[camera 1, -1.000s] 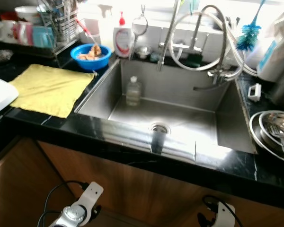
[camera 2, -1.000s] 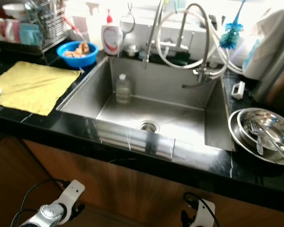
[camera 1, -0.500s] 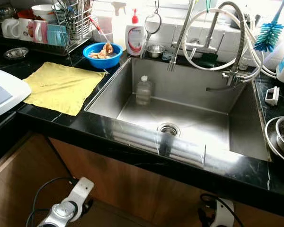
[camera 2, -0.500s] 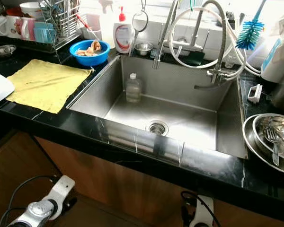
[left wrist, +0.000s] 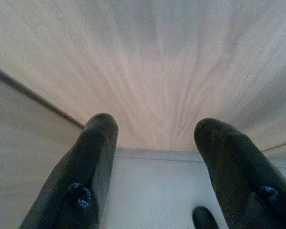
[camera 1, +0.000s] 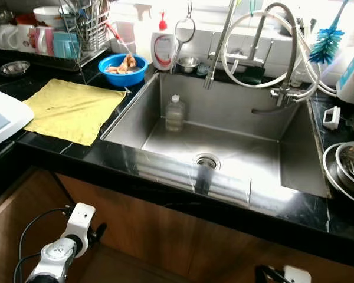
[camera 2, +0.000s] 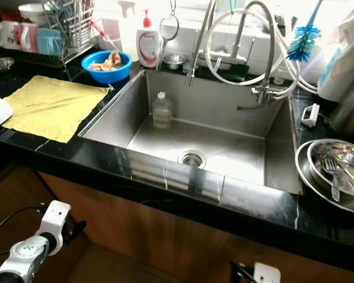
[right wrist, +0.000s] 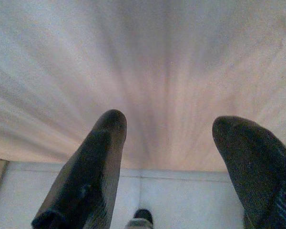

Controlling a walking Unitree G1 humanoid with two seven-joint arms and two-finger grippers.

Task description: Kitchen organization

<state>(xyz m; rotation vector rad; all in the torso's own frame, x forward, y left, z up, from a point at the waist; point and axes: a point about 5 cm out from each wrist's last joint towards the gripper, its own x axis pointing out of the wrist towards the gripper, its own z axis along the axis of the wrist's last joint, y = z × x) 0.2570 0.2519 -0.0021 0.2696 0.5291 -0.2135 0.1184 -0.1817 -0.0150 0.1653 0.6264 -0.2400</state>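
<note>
A steel sink (camera 1: 236,153) is set in the black counter straight ahead. A clear plastic bottle (camera 1: 174,113) stands upright at the sink's back left. A yellow cloth (camera 1: 74,109) lies flat on the counter to its left. Behind the cloth sits a blue bowl (camera 1: 123,68) holding food scraps. Stacked steel bowls (camera 2: 336,171) with a fork are on the right counter. Both arms hang below the counter edge, in front of the wooden cabinet. My left gripper (left wrist: 156,123) is open and holds nothing. My right gripper (right wrist: 171,119) is open too, also holding nothing.
A soap dispenser (camera 1: 163,50), a hanging strainer (camera 1: 184,29) and a tap with looped hoses (camera 1: 265,53) line the back. A dish rack (camera 1: 85,32) and mugs (camera 1: 32,40) stand at the back left. A blue brush (camera 1: 327,44) stands at the right. A white appliance (camera 1: 0,121) sits far left.
The camera has shifted a little, so the whole scene slid in the picture. My left arm hangs further left and my right arm higher. Nothing on the counter moved.
</note>
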